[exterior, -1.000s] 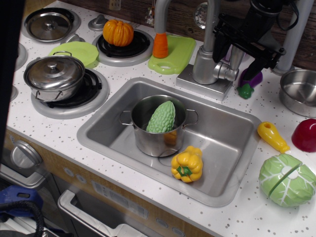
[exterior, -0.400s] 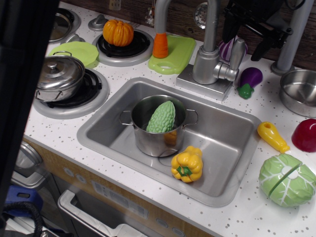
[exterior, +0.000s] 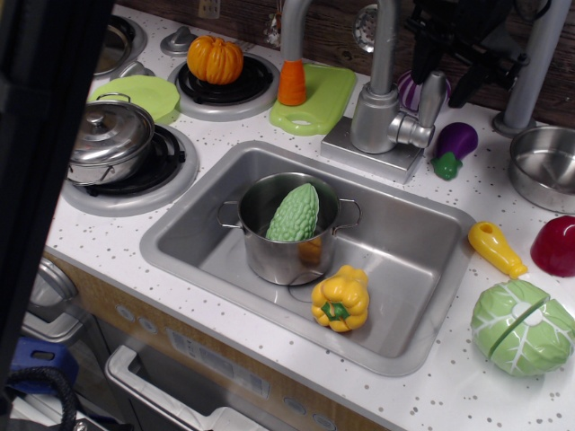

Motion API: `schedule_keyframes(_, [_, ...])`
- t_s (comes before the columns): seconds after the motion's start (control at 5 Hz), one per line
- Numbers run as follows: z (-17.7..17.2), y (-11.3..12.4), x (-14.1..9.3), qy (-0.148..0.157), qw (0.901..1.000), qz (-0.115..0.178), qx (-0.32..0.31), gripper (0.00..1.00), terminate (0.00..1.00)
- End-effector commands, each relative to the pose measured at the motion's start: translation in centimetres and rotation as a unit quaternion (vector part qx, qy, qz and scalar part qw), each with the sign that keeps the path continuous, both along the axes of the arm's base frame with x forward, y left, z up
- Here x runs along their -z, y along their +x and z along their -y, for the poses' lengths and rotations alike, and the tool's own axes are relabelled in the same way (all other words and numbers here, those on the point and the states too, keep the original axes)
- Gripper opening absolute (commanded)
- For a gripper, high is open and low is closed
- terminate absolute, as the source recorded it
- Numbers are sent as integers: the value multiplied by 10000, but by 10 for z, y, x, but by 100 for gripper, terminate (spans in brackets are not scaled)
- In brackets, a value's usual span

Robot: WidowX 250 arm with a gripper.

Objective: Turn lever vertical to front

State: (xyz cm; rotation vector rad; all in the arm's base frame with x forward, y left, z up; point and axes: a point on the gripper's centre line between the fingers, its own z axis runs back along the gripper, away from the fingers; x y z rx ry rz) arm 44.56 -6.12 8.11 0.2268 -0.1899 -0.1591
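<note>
The lever (exterior: 432,97) is a short matte-silver paddle on the right side pivot of the grey tap body (exterior: 374,121). It stands upright, tip pointing up. My black gripper (exterior: 443,74) hangs just above and behind the lever's tip at the top right. Its fingers stand apart, one on each side of the tip, and they hold nothing. I cannot tell whether a finger touches the lever. The tall curved spout (exterior: 295,22) rises to the left of the tap.
The sink (exterior: 180,220) holds a steel pot (exterior: 269,256) with a green gourd (exterior: 294,214) and a yellow pepper (exterior: 340,299). An eggplant (exterior: 456,142), grey pole (exterior: 535,63) and steel bowl (exterior: 544,166) lie to the right. A dark blurred shape (exterior: 45,135) covers the left edge.
My gripper has moved back a little at about the same height. The lever now shows fully, upright. The dark shape at the left has grown wider.
</note>
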Motion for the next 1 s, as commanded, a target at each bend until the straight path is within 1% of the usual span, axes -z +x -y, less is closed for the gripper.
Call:
schedule_keyframes(0.0, [1, -6, -20, -190, 9990, 349, -185, 0, 0])
schedule_keyframes(0.4, [9, -38, -8, -420, 9959, 383, -708, 0, 0])
schedule_keyframes(0.6, [9, -47, -4, -445, 9951, 382, -794, 0, 0])
schedule_keyframes(0.8, [5, -46, 9, -618, 9943, 440, -755, 0, 0])
